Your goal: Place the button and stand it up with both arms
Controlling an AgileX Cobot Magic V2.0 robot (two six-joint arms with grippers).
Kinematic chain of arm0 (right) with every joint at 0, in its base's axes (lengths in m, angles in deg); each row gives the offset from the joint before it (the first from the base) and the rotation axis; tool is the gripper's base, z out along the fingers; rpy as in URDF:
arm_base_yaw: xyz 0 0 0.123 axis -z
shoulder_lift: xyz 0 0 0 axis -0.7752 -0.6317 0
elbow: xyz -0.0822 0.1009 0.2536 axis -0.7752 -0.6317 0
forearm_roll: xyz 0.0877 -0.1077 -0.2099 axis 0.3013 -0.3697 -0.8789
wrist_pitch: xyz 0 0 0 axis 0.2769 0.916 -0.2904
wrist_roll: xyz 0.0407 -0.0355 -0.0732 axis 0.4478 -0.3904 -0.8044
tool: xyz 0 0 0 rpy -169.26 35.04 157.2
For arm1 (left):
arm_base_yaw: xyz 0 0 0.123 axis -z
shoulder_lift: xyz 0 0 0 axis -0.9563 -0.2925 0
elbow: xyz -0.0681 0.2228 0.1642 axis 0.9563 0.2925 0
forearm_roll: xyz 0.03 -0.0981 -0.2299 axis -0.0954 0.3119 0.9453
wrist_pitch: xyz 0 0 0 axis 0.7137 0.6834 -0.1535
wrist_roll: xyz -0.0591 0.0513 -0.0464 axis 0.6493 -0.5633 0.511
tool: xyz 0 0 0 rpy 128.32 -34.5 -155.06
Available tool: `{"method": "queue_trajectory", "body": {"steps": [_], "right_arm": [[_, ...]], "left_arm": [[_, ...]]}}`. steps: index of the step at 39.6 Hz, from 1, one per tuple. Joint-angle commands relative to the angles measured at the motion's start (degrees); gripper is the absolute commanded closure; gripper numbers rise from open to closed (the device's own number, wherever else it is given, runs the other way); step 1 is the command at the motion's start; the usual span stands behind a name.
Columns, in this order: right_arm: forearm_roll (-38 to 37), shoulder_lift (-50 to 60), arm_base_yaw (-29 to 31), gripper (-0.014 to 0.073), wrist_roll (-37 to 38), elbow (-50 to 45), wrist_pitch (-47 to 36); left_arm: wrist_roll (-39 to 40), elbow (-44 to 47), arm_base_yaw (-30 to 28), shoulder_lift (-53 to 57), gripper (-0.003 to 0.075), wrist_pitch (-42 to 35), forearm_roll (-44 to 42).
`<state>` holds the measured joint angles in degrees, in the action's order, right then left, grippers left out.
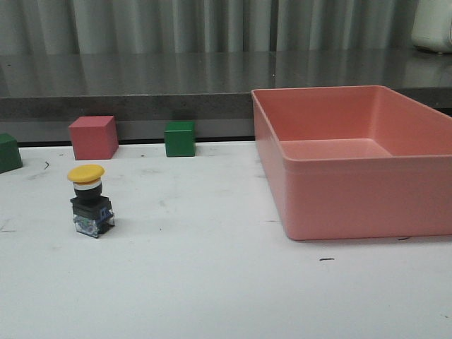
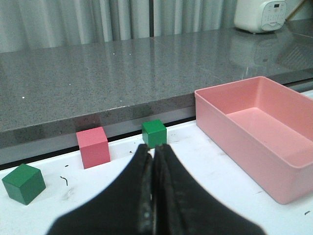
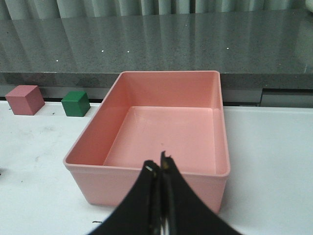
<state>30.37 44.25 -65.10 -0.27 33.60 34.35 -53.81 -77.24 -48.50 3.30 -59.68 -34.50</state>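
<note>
The button (image 1: 90, 200) stands upright on the white table at the left of the front view, yellow cap on top, black body and clear bluish base below. Neither wrist view shows it. Neither arm appears in the front view. My left gripper (image 2: 153, 149) is shut with nothing between its fingers, held above the table and facing the cubes. My right gripper (image 3: 159, 164) is also shut and empty, hanging in front of the pink bin's near wall.
A large pink bin (image 1: 332, 194) fills the right side of the table. A pink cube (image 1: 93, 137) and a green cube (image 1: 180, 138) sit along the back edge, with another green cube (image 1: 8, 152) at the far left. A grey counter (image 1: 141, 85) runs behind.
</note>
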Motion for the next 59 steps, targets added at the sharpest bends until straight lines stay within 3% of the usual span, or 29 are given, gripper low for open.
{"method": "queue_trajectory", "body": {"steps": [1, 32, 51, 59], "right_arm": [[-1.03, -0.63, 0.43, 0.0664, -0.40, 1.45, -4.97], [-1.03, -0.63, 0.43, 0.0664, -0.40, 1.45, -4.97], [-1.03, -0.63, 0.43, 0.0664, -0.40, 1.45, -4.97], [-1.03, -0.63, 0.43, 0.0664, -0.40, 1.45, -4.91]], "left_arm": [[0.66, -2.10, 0.44, -0.05, 0.0741, -3.84, 2.59], [0.66, 0.55, -0.33, 2.22, 0.0741, -4.53, 4.96], [0.66, 22.86, -20.60, 25.42, 0.0741, -5.61, 4.96], [0.66, 29.07, -27.15, 25.79, 0.0741, -9.61, 4.96]]}}
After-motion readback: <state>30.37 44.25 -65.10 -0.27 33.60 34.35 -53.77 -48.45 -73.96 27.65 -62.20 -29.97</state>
